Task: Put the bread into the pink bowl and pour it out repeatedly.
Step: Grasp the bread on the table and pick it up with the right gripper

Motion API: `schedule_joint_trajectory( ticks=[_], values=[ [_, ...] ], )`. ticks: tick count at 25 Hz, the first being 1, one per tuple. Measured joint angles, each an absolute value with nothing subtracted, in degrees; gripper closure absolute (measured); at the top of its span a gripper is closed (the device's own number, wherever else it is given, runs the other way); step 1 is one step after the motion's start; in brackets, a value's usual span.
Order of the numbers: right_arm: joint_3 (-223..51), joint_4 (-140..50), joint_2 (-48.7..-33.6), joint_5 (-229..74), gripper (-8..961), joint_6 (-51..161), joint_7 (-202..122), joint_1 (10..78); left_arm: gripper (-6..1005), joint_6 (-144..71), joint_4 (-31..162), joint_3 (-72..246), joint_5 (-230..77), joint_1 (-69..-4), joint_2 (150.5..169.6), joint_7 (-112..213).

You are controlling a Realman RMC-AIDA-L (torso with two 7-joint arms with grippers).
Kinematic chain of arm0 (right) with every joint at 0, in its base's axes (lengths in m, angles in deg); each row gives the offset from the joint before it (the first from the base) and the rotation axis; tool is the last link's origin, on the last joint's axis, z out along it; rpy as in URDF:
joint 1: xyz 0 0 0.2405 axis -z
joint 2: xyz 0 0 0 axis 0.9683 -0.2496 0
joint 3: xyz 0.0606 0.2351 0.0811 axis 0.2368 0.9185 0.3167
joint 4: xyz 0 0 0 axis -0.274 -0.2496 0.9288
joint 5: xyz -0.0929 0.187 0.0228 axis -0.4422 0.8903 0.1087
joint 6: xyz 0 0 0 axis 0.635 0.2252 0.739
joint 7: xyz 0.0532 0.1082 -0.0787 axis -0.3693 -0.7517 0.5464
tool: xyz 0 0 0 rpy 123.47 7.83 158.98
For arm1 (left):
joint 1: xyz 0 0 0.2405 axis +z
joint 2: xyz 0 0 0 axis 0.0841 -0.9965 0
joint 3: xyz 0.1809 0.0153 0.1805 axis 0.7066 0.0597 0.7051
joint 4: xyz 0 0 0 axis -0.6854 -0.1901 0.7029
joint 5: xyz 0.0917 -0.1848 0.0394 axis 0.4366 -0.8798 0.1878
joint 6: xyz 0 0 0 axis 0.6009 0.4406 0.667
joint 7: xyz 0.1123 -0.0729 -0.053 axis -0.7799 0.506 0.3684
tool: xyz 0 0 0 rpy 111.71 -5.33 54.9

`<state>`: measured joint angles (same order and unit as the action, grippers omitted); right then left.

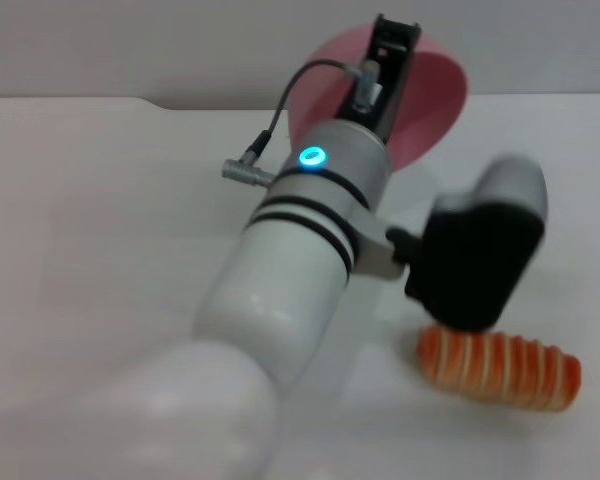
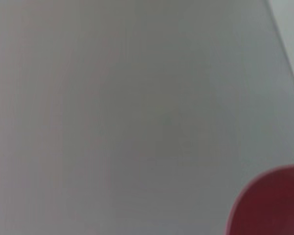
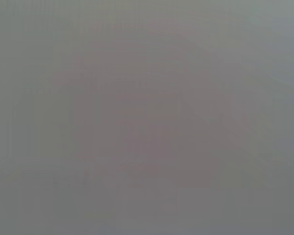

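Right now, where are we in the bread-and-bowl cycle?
The oblong orange-brown striped toy bread lies on the white table, outside the bowl, so a pour looks done. The left gripper reaches the round pink plastic bowl, tipped up behind it. Left: right the bowl and reload the bread. The right gripper isn't visible.

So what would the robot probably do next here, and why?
Probably lower the pink bowl back to the table and set it upright. The left gripper holds it raised and tipped on edge, and the bread already lies out on the table, nearer the robot.
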<state>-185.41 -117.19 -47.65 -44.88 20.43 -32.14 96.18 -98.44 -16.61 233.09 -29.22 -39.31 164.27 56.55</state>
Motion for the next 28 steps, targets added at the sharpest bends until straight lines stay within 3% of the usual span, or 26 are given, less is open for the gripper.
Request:
schedule_joint_trajectory(
  ticks=[6, 16, 28],
  values=[
    [-185.91, -120.24, -47.60, -44.91, 204, 27.17, -32.66, 96.10, 952, -99.94, -20.87, 225.15, -42.58, -39.50, 164.24, 61.62],
    [-185.46, -136.59, -47.21, -44.71, 204, 61.23, -32.77, 94.87, 952, -111.06, -23.31, 200.70, -82.13, -39.63, 163.60, 57.81],
    [-188.84, -145.30, -47.13, -40.87, 203, 98.25, -34.90, 86.70, 953, -110.97, -18.58, 185.61, -94.54, -38.48, 163.31, 52.70]
  ],
)
